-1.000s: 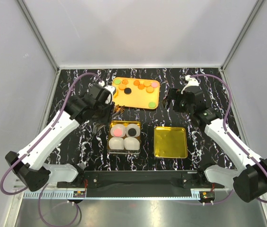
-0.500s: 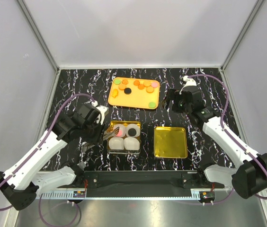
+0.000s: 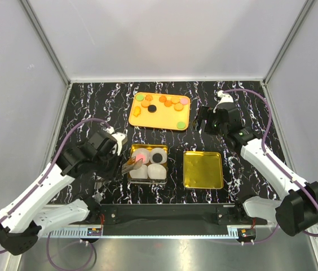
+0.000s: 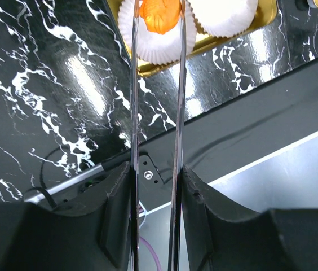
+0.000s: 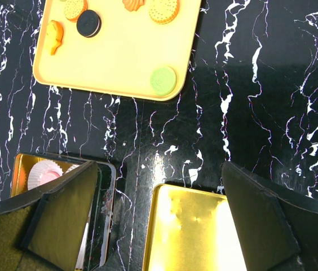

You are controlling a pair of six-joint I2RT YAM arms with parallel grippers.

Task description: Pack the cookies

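Several cookies lie on the orange tray (image 3: 162,117), among them a black one (image 3: 153,108) and a green one (image 3: 180,124); the right wrist view shows the green one (image 5: 163,79) too. My left gripper (image 3: 113,165) is shut on metal tongs (image 4: 177,113). The tongs pinch an orange cookie (image 4: 159,14) just above the near-left white paper cup (image 4: 156,42) in the gold tin (image 3: 148,145). The far cups hold a pink cookie (image 3: 141,156) and a black cookie (image 3: 158,157). My right gripper (image 3: 204,121) is open and empty, above the table right of the tray.
A gold lid (image 3: 203,169) lies flat to the right of the tin and shows below the right gripper in the right wrist view (image 5: 195,237). The black mounting rail (image 3: 164,213) runs along the near edge. Grey walls enclose the marbled table.
My left arm swung back from the orange tray to the tin, carrying the orange cookie in the tongs, and now holds it over the near-left cup. The right arm barely moved.
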